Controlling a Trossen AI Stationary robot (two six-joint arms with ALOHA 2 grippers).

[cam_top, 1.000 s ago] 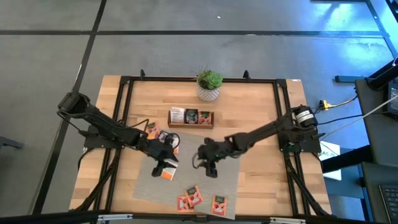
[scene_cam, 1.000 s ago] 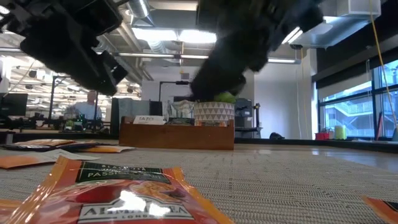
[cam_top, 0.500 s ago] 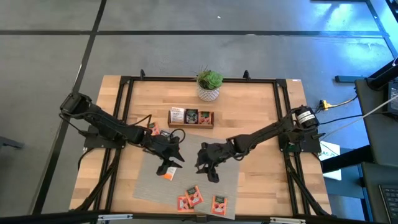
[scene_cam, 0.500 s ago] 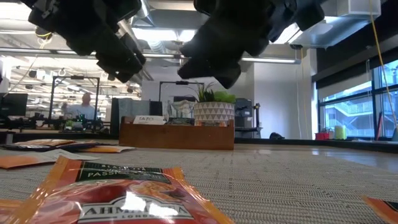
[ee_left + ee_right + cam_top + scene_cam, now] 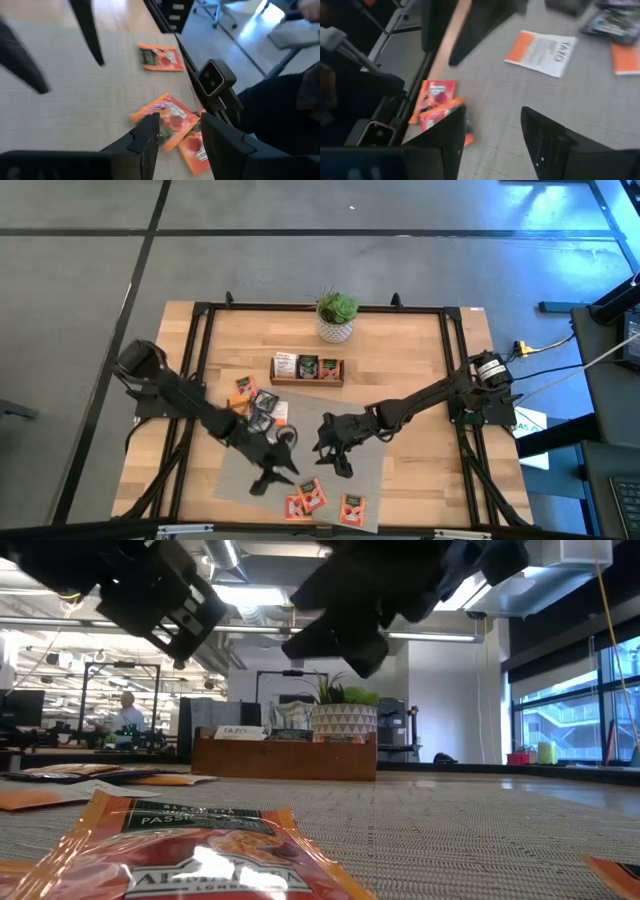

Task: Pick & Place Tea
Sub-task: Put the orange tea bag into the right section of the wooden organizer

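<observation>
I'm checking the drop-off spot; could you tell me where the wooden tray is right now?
In the high view the wooden tray sits at the table's far middle, just in front of the potted plant, beyond both grippers.

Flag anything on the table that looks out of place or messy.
The tea packets are scattered rather than sorted: two orange ones overlap askew at the grey mat's near edge, another lies alone, and a loose cluster sits left of the wooden tray. Nothing looks damaged.
</observation>
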